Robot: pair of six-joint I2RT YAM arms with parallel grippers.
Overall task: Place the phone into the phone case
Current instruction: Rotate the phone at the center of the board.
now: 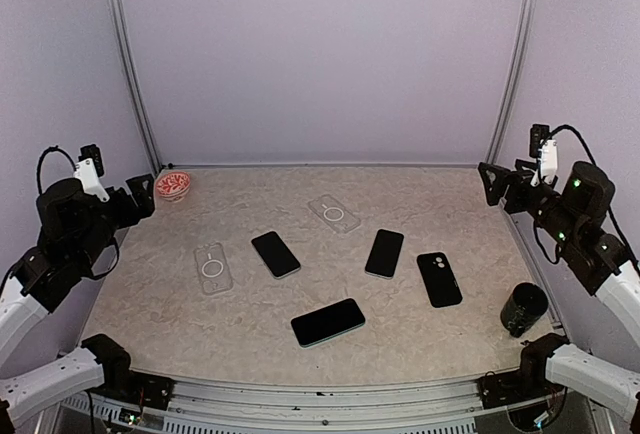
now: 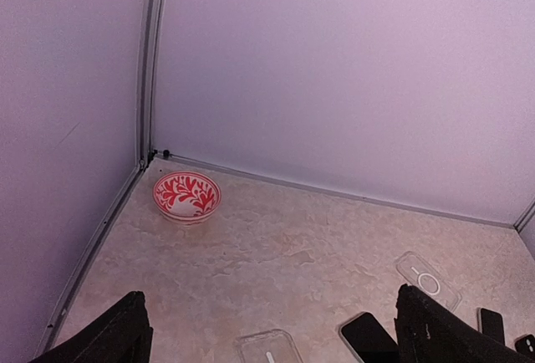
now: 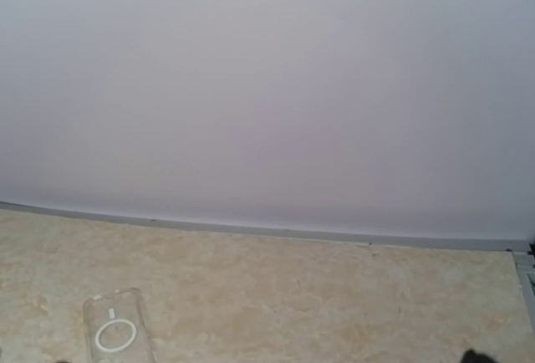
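Jaws spread empty on left gripper (image 1: 143, 194) and right gripper (image 1: 490, 182); black rectangular phone (image 1: 275, 253) lies beside transparent plastic case (image 1: 212, 268), centre-left.

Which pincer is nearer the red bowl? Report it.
Left. The left pincer hangs just left of the bowl, close beside it; the right pincer is far off on the opposite side.

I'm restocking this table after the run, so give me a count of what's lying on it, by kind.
Clear phone cases: 2
Dark phones, screen up: 3
Black phone or case, camera side up, cannot tell which: 1
Red patterned bowl: 1
Black cup: 1
Total: 8
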